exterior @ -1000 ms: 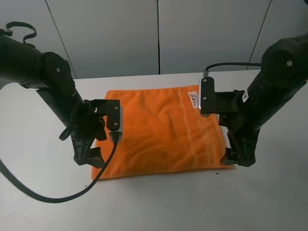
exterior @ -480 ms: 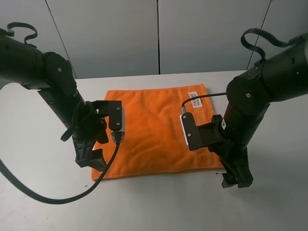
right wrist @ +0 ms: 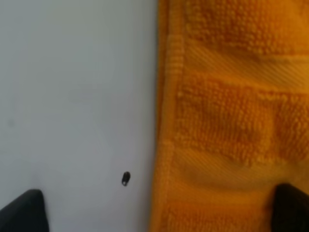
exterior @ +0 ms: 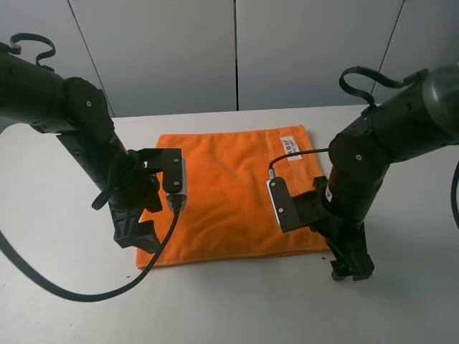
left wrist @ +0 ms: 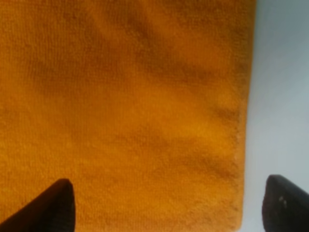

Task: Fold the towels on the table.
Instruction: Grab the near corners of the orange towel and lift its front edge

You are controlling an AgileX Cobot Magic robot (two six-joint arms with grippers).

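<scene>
Orange towel [exterior: 233,193]: terry cloth, matt and soft-looking across the middle of the high view. Closer in, the right wrist view shows rough, nubbly loops, with a flatter, smoother woven band [right wrist: 231,63] running through them. Its label [exterior: 288,142] is white, printed and flat. The table [exterior: 64,301] is white and smooth with a dull sheen. The left arm [exterior: 86,143] and right arm [exterior: 373,158] wear black matt shells. The cable [exterior: 72,295] at lower left looks slick and rubbery.

A pale grey panelled wall [exterior: 165,50] with dark vertical seams [exterior: 236,54] stands behind, evenly lit.
</scene>
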